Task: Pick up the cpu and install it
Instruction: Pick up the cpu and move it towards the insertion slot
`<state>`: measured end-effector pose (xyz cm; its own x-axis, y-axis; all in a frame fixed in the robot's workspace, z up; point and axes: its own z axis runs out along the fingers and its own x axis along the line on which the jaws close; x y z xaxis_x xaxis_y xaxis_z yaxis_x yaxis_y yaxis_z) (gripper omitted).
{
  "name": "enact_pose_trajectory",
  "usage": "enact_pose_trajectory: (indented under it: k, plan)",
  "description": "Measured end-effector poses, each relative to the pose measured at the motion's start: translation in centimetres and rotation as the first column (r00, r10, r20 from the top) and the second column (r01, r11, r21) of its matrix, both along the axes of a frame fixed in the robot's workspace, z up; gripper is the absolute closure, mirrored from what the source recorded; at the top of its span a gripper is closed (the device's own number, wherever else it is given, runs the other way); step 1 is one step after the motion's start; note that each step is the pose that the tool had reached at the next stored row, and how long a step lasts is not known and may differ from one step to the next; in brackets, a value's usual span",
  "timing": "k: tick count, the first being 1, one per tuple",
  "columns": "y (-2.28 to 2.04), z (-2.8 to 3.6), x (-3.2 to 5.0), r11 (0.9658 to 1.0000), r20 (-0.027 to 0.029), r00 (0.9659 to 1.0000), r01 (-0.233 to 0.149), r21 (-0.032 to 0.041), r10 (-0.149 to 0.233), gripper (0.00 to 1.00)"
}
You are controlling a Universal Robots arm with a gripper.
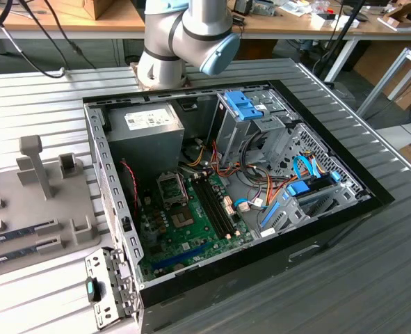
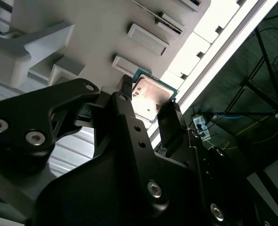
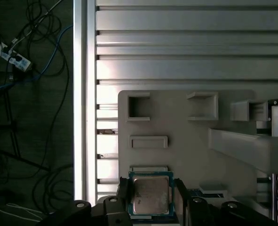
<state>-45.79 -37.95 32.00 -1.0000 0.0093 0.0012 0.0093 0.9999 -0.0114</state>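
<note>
The cpu [image 3: 150, 194] [image 2: 151, 93] is a small flat square chip with a silver-grey top and a green edge. In both wrist views it sits between the two black fingers of my gripper [image 3: 151, 189] [image 2: 148, 101], which press on its opposite sides. It is over the grey fixture plate [image 3: 186, 150] [image 2: 82, 33]; it hangs well above the plate. The open computer case [image 1: 233, 174] holds the green motherboard [image 1: 191, 229], with the silver square socket frame [image 1: 171, 186] near its back.
In the exterior view the fixture plate [image 1: 45, 209] lies at the left beside the case, with upright posts [image 1: 35, 163] and long memory sticks [image 1: 21, 236]. The arm's base [image 1: 181, 42] stands behind the case. Ribbed metal table [image 3: 186, 42] surrounds the plate; cables [image 3: 16, 61] lie past its edge.
</note>
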Motion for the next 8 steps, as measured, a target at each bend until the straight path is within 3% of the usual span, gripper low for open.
enact_pose_trajectory:
  k: [8]
  plan:
    - [0.00, 1.06, 0.00, 1.0000, 0.0000, 1.0000, 0.000, 0.0012, 0.000, 0.53]
